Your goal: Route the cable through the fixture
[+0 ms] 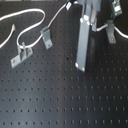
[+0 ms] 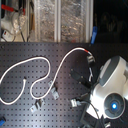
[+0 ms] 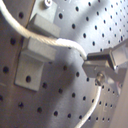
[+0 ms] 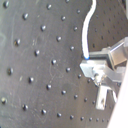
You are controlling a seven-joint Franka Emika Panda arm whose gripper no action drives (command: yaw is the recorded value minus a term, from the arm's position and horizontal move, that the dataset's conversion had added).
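In the first wrist view the white cable (image 3: 60, 43) runs down into my gripper (image 3: 96, 69), which is shut on the cable. The second wrist view shows the cable (image 4: 88, 30) passing between the grey fingers (image 4: 102, 59). Seen in the second exterior view, the cable (image 2: 37, 59) loops over the black board and its red band (image 2: 89, 51) lies near the board's far edge. In the first exterior view the fixture (image 1: 109, 32) stands at the right with the cable (image 1: 120, 33) against it.
A bent, slanted grey clip (image 1: 46, 37) and a long flat-based bracket (image 1: 22, 54) stand at the first exterior view's left. A tall grey part of the arm (image 1: 82, 40) hangs near the middle. The white robot body (image 2: 112, 82) fills the second exterior view's right.
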